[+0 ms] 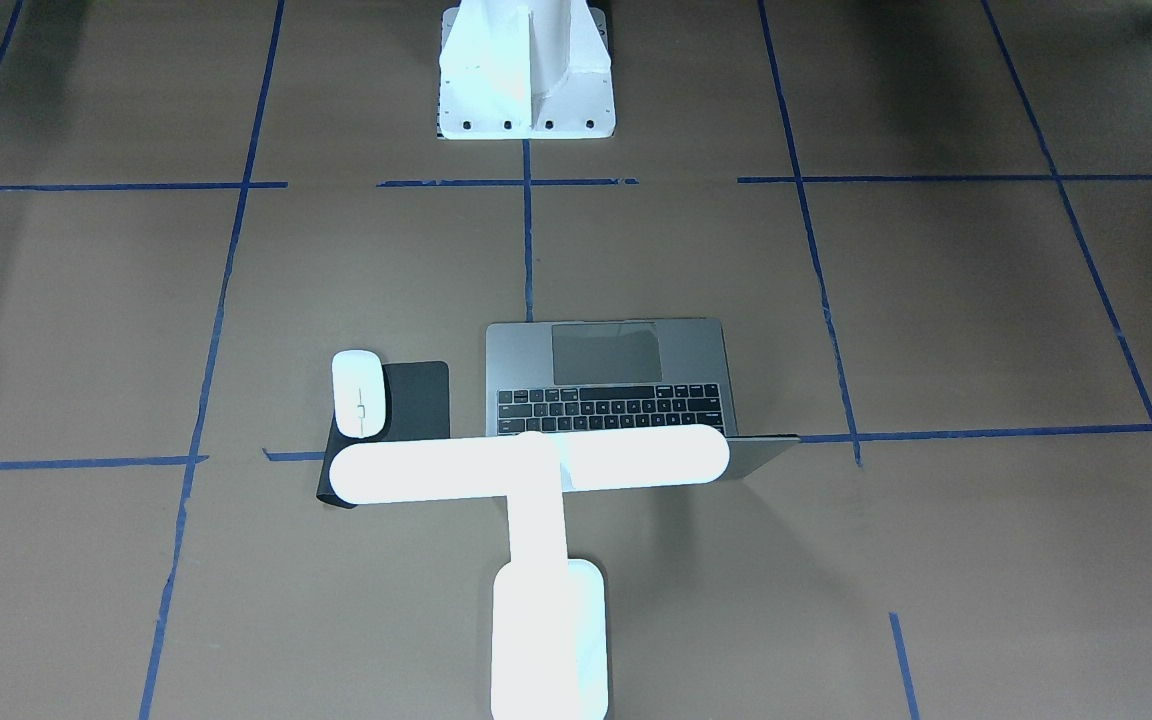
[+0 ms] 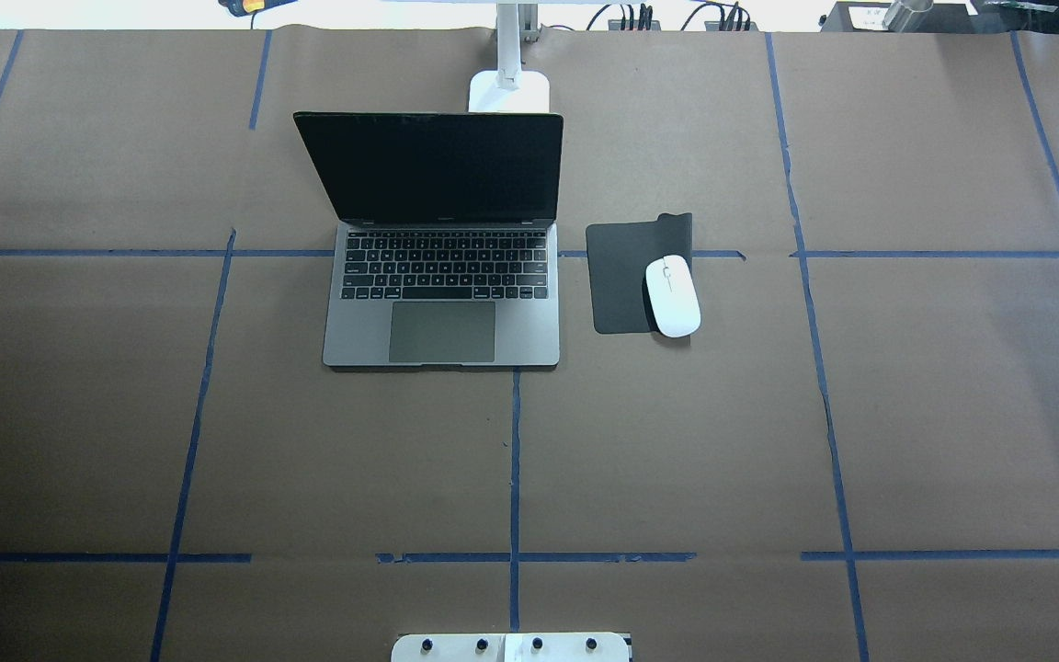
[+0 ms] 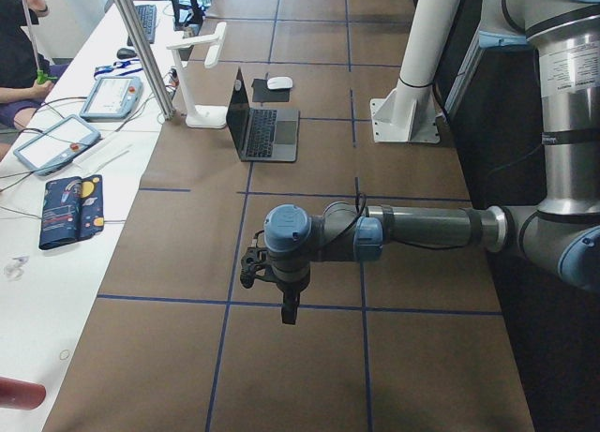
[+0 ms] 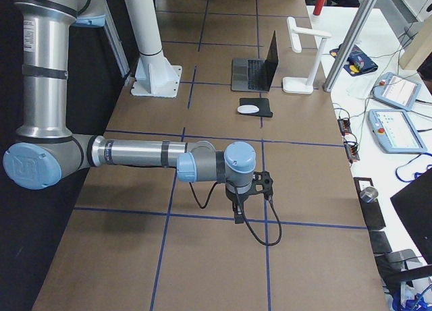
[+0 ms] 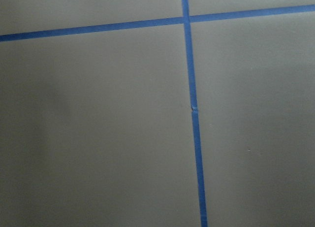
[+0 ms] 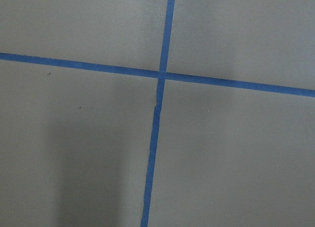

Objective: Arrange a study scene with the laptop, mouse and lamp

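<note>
The grey laptop (image 2: 442, 313) stands open at the table's far middle, its dark screen facing the robot. Right of it in the overhead view, the white mouse (image 2: 674, 296) rests on the right edge of a black mouse pad (image 2: 617, 276). Behind the laptop the glowing white lamp (image 1: 536, 470) stands with its bar over the screen's top edge. My left gripper (image 3: 290, 310) and right gripper (image 4: 238, 215) hang over bare table at opposite ends, far from these things. They show only in the side views, so I cannot tell whether they are open or shut.
The white pedestal (image 1: 526, 70) with bolt holes sits at the robot's edge of the table. Blue tape lines (image 5: 192, 113) cross the brown paper below both wrists. A side bench with tablets (image 3: 56, 141) and a seated person's arm (image 3: 19, 76) lies beyond the far edge.
</note>
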You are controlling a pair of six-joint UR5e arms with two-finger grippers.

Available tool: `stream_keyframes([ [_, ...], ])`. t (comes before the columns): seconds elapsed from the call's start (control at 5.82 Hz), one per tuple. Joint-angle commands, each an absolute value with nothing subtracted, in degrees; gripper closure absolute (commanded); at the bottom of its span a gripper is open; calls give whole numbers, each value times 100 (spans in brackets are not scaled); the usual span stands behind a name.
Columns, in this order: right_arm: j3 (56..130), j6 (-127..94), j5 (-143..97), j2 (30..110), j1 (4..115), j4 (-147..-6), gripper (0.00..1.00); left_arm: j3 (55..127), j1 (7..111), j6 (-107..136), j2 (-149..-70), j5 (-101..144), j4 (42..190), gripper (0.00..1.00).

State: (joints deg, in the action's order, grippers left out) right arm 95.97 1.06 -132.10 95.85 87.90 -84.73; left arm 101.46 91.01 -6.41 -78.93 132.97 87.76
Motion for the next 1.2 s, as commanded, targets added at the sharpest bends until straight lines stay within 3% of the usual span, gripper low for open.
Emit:
stream_keyframes([
  [0.0, 9598, 105, -13263, 9589, 8789, -8473, 0, 10142, 9105, -642, -7893, 13289, 8745, 0],
  [1.03, 9589, 123, -13271, 9624, 8789, -8473, 0, 10195, 9105, -650, -7893, 13342, 8728, 0],
])
